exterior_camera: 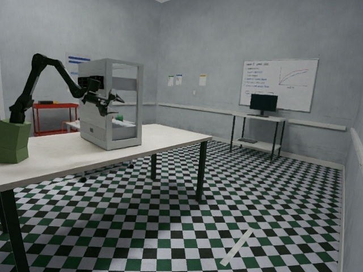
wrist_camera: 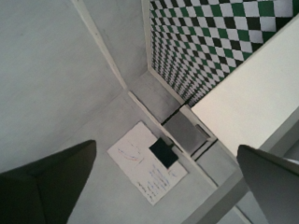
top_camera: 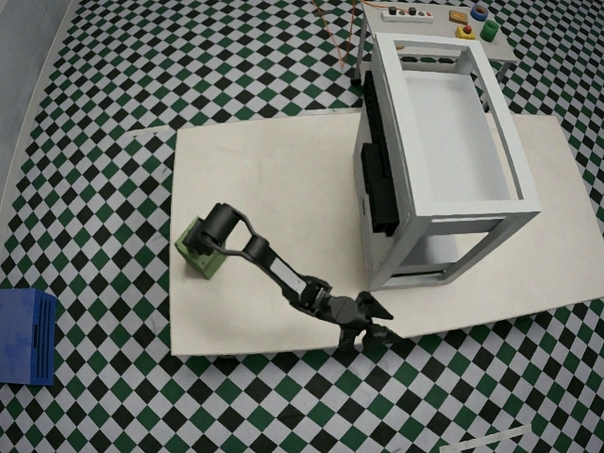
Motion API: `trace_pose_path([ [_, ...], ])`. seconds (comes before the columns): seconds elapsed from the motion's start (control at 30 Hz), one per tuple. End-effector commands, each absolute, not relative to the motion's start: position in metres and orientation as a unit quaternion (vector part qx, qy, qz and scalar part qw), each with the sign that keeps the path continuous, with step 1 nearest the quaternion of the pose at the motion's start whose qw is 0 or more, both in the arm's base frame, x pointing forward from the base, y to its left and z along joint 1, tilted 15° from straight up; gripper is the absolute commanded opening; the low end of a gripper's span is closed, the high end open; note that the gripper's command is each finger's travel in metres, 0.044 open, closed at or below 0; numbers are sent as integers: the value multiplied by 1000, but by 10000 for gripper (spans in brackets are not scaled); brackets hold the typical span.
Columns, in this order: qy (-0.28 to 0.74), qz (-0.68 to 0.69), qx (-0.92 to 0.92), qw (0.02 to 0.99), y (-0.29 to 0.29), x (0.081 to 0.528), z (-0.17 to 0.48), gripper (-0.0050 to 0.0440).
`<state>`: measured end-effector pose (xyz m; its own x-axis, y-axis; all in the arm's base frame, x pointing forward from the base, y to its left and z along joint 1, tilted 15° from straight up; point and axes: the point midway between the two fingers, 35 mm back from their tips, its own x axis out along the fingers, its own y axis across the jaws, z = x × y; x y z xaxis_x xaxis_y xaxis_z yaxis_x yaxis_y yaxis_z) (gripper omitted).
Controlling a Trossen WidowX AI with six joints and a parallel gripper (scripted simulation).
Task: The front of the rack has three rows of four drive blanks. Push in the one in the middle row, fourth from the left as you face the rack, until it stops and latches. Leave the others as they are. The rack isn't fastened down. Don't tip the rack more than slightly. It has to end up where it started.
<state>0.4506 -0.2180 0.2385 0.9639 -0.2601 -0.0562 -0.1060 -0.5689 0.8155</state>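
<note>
The white open-frame rack (top_camera: 439, 146) stands on the right half of the table, and it also shows in the exterior view (exterior_camera: 109, 103). Its front faces the arm's base and carries the black drive blanks (top_camera: 377, 165), seen edge-on (exterior_camera: 89, 80). The blanks at the end nearest the table's front edge stick out further. I cannot single out the middle-row fourth blank. My gripper (top_camera: 376, 322) (exterior_camera: 113, 102) is open and empty. It hangs in the air off the rack's near front corner, over the table's front edge. In the wrist view the fingers point out at the room, not at the rack.
The arm's green base block (top_camera: 202, 245) sits at the table's left edge. A side table with a button box and small items (top_camera: 439, 24) stands behind the rack. A blue box (top_camera: 24, 336) and a white strip (top_camera: 493, 436) lie on the floor.
</note>
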Motion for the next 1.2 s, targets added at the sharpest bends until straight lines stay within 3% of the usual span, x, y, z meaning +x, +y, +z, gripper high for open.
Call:
trace_pose_path([
  [0.0, -110, -73, 878, 460, -215, 448, 252, 440],
  [0.43, -106, -57, 862, 493, -186, 426, 256, 440],
  [1.17, -81, 19, 766, 637, -51, 324, 268, 440],
])
